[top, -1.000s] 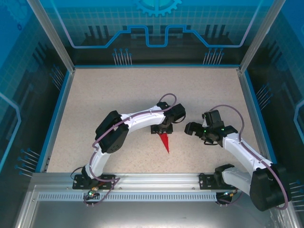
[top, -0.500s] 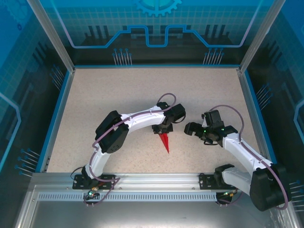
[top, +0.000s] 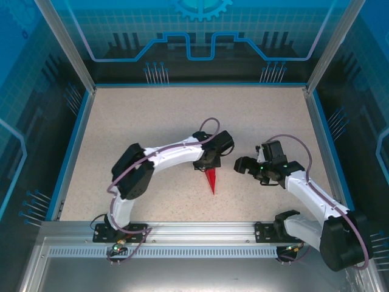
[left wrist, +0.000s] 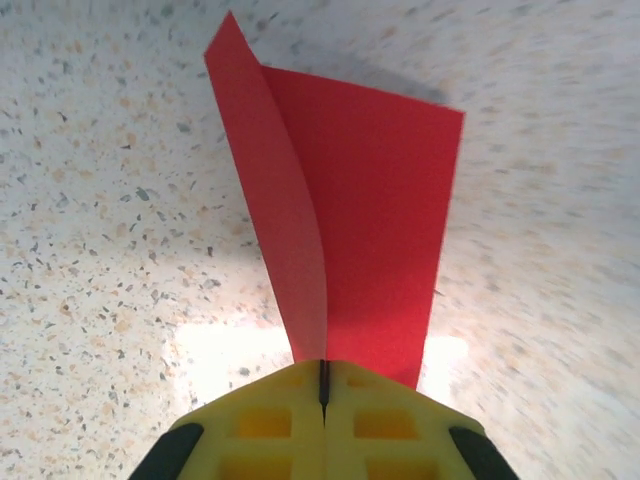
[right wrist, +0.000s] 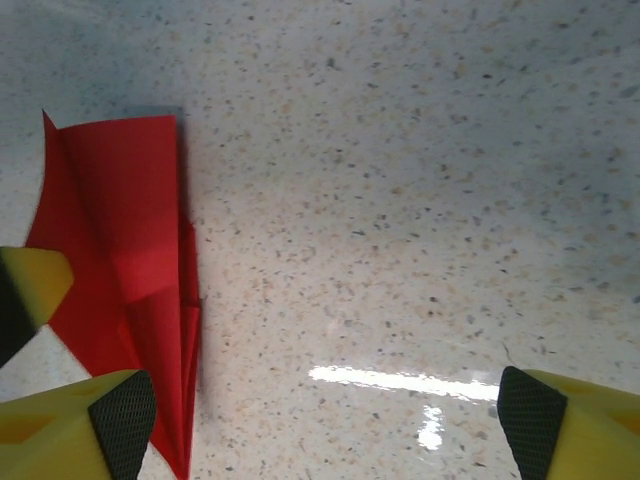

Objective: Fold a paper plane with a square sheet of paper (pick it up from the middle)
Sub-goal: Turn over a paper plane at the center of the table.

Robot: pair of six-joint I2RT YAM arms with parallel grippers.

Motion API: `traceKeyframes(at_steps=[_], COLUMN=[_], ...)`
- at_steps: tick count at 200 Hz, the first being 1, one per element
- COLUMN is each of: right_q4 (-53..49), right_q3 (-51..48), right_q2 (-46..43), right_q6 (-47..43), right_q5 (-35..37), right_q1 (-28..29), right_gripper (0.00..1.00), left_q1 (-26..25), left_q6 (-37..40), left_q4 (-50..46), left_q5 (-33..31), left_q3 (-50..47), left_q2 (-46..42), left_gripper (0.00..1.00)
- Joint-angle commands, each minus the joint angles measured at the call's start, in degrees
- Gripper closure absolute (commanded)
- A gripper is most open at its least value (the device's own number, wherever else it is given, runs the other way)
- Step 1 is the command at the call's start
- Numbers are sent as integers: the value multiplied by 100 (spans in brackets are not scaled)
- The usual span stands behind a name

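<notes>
Tabletop of speckled beige stone-look laminate [top: 140, 115] spreads wide. Left gripper [top: 208, 165] is pinched together on the middle of the slim bright red paper plane [top: 212, 181], near centre, nose toward 6 o'clock. Right gripper [top: 238, 163], jaws apart, hovers at its 3 o'clock.

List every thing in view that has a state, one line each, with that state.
paper plane: folded into a narrow dart, one flap raised, gripped.
left tool: shut on the paper plane.
right tool: open, holding nothing, beside the paper plane.
</notes>
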Motion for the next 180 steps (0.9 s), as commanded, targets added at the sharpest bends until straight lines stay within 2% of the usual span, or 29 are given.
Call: traceKeyframes(at_steps=[1, 18, 36, 64, 83, 128, 180], right_q4=[165, 274, 447, 620, 620, 660, 647], right_q3=[166, 224, 271, 323, 356, 585, 947], right_q2=[-101, -77, -5, -23, 20, 673, 1401], right_q6=[-11, 31, 74, 164, 172, 147, 32], right_q5=[-310, -295, -279, 98, 371, 460, 613], right_q1=[128, 341, 613, 1103, 1431, 1898, 2147], right_gripper=[12, 17, 27, 41, 45, 60, 66], left_q1=[50, 175, 351, 534, 541, 570, 579], left_q6=[430, 452, 383, 191, 90, -90, -136], left_q4=[1035, 1872, 2802, 4060, 4639, 5068, 5188], left_q5=[392, 841, 1371, 1962, 2143, 2147, 2142], left_q3=[-545, -1203, -1946, -2789, -3148, -3621, -3779], left_q2=[-853, -1240, -1480, -1533, -1469, -1359, -1245], left_gripper=[98, 99, 100, 100, 100, 100, 100])
